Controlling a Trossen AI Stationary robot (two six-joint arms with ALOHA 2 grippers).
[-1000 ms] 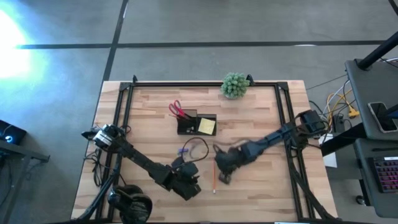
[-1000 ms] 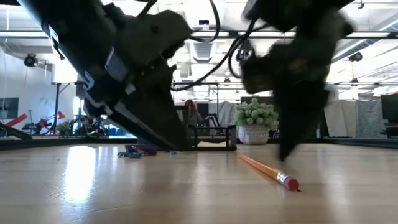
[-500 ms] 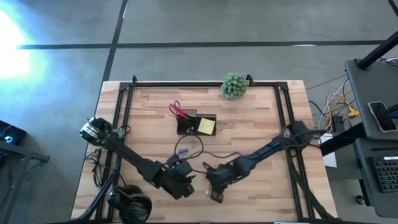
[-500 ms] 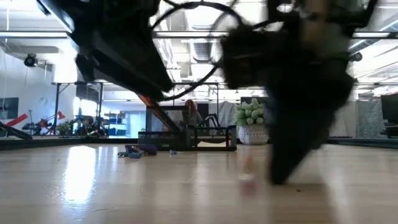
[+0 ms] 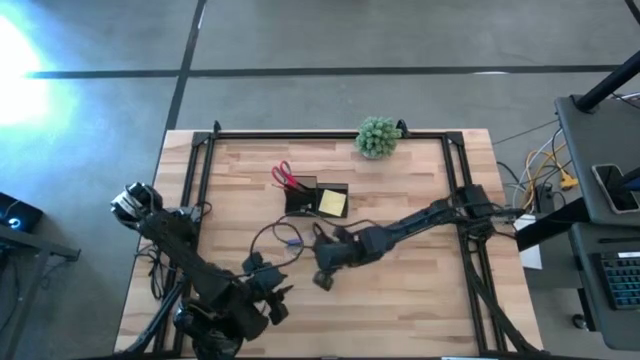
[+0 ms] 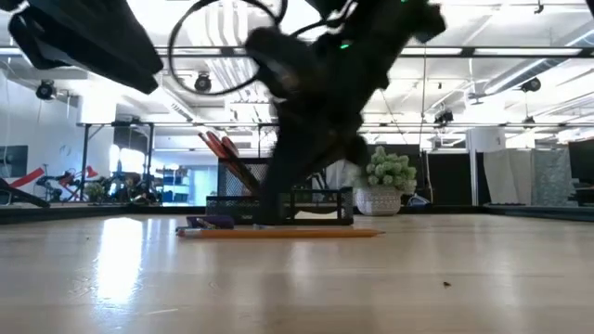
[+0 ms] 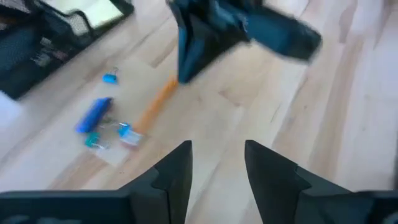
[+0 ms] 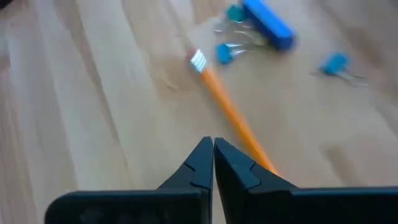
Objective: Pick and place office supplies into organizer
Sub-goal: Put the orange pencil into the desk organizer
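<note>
An orange pencil (image 6: pixel 278 234) lies flat on the table, crosswise in the low view. Its eraser end (image 8: pixel 198 60) is beside a blue-purple item (image 8: pixel 268 26) and small blue clips (image 7: pixel 93 138). My right gripper (image 8: pixel 213 148) is shut, with its tips down at the pencil's other end. The black organizer (image 5: pixel 318 200) stands beyond, with red-handled scissors (image 5: pixel 284 176) and a yellow sticky pad (image 5: pixel 334 203) in it. My left gripper (image 7: pixel 217 155) hovers open and holds nothing, near the table's front left (image 5: pixel 272 302). My right gripper has its shut fingertips (image 7: pixel 184 73) against the pencil at the end away from the eraser (image 7: pixel 168 87). The fingers slant down from the table's right side. The pencil lies flat on the wood, and its last stretch runs under one finger (image 8: pixel 264 163).
A green ball-shaped plant (image 5: pixel 377 136) in a white pot stands at the far edge. Black headphones (image 5: pixel 205 335) lie at the near left corner. A black frame (image 5: pixel 200 190) runs along the table's sides. Bare wood lies to the near right.
My right gripper, still shut, has swept toward the table's left. The pencil has slid with it and turned from lying near-to-far to lying crosswise, and its eraser end now lies by the blue items. My left gripper has risen and drawn back toward the near left corner.
</note>
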